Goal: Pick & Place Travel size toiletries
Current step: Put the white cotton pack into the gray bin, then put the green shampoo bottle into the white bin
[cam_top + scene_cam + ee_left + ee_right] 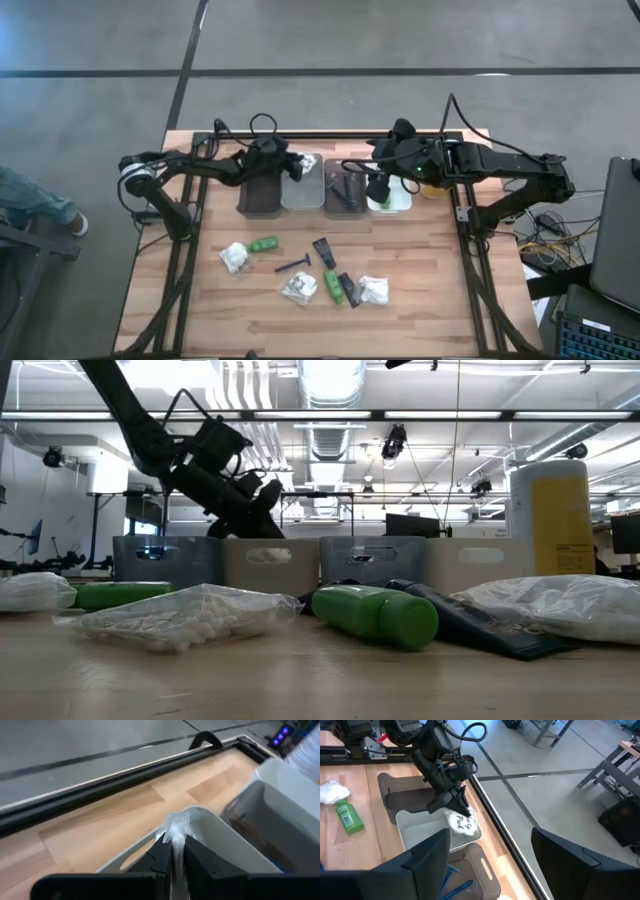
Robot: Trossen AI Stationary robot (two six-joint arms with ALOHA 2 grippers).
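Left gripper (293, 166): pinched shut on one white fluffy clear-wrapped packet (300, 165), above the second of four rectangular bins (302, 196). Right gripper (378, 188): fingers spread, empty, over the fourth bin. On table: three packets, two green bottles (264, 243), two black tubes (325, 252), one blue-handled razor (293, 264).

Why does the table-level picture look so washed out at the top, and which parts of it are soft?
Low view: bright ceiling lights glare behind the bins, leaving the left arm a dark silhouette; the nearest clear-wrapped packet and green bottle look soft. High view: even light, faint shadows.
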